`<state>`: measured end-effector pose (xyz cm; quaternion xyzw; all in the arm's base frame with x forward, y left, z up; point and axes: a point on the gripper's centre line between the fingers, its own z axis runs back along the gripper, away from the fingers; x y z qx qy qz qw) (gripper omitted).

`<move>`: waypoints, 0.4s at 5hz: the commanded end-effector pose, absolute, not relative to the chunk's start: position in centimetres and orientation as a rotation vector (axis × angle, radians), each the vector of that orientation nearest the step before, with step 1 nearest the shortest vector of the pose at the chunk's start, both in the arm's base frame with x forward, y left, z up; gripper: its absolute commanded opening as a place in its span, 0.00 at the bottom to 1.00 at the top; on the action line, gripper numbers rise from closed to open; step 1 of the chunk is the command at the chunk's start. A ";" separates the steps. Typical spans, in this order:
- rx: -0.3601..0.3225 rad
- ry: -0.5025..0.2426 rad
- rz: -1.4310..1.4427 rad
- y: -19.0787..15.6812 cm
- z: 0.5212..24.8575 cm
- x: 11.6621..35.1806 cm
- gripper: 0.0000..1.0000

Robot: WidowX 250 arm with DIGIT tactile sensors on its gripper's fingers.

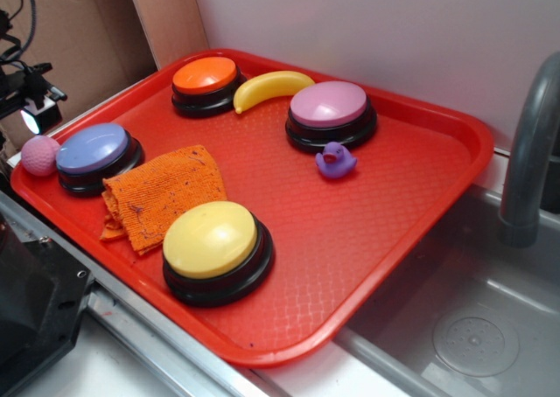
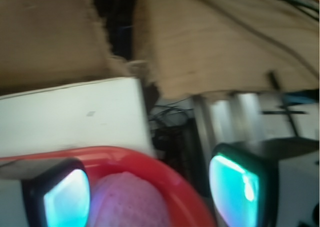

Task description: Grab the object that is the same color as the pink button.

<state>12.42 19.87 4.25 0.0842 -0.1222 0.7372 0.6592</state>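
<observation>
Your red tray [image 1: 420, 240] sits by a grey sink [image 1: 472, 327], white wall behind. The ball [image 1: 39, 155] is in the tray's far-left corner, touching the blue button [image 1: 92, 148]. The pink button [image 1: 329, 105] is across the tray, next to the banana [image 1: 271, 87], duck [image 1: 335, 161] just in front. In the wrist view your gripper [image 2: 150, 192] is spread wide, the two fingers [image 2: 65, 197] well apart, holding nothing; the ball lies low between them, with the tray rim curving past.

A toy-kitchen test bench: grey sink [image 1: 472, 327] and faucet [image 1: 529, 152], backed by cardboard panels [image 1: 79, 30].
</observation>
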 end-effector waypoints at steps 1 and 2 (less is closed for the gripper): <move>-0.045 -0.294 1.632 18.1 4.6 12.8 1.00; -0.074 -0.278 1.637 17.9 4.5 13.0 1.00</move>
